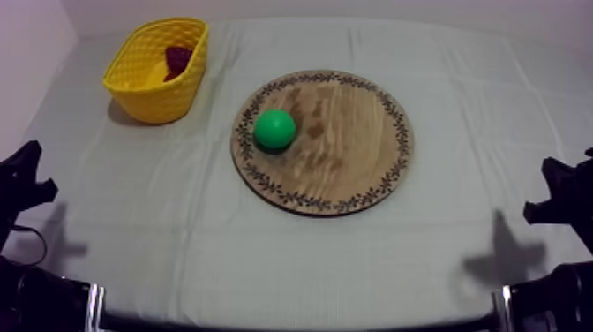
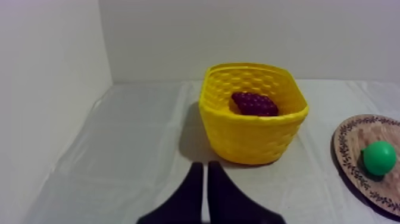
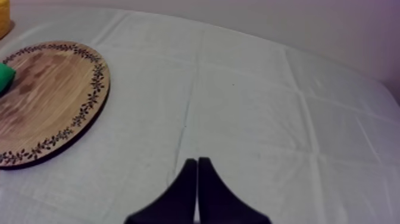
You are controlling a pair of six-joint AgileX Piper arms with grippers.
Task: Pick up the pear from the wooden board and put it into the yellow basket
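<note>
A green pear lies on the left part of the round wooden board in the middle of the table; it also shows as the pear on the board and at the pear's edge on the board. The yellow basket stands at the far left and holds a bunch of dark grapes. My left gripper is shut on nothing, on the near side of the basket with the grapes. My right gripper is shut over bare cloth, right of the board.
Something yellow lies beside the grapes inside the basket; I cannot tell what it is. Both arms sit low at the table's near corners, the left arm and the right arm. Walls border the table at the back and left.
</note>
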